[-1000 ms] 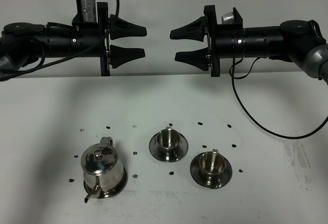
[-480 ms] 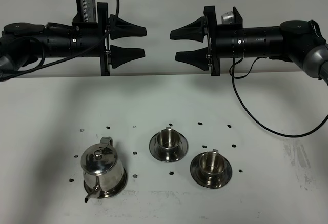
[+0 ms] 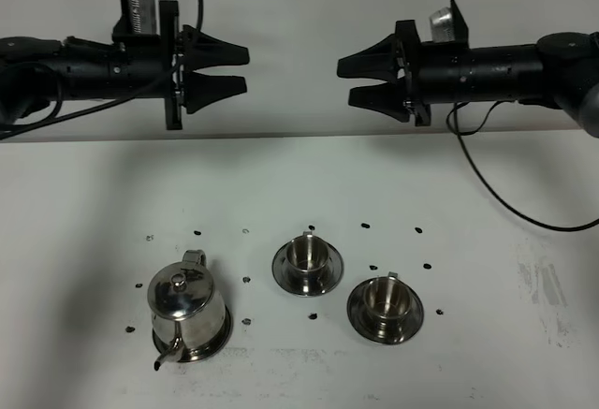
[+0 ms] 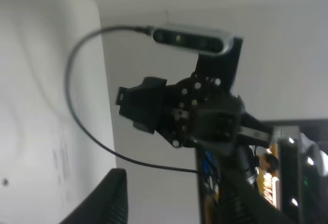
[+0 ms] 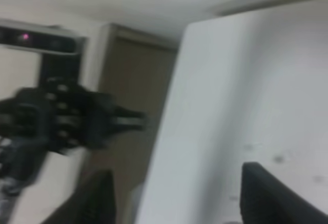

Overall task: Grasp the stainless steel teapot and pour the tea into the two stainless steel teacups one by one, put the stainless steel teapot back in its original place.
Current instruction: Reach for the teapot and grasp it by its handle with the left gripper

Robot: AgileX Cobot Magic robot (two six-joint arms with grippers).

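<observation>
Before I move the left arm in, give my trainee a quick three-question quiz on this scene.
1. True or false: the left gripper holds the teapot.
2. How many teacups are out? A one, B two, C three.
3. In the exterior high view, on which side of the teacups does the teapot stand?
Key: 1 false; 2 B; 3 left.

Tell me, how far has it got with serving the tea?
Barely begun. Done: nothing visible. The teapot sits on its saucer, and the back teacup and front teacup stand on theirs. In hand: nothing. The left hand and right hand hover high, open and empty. Left: grasp, pour into both cups, return the pot.
</observation>
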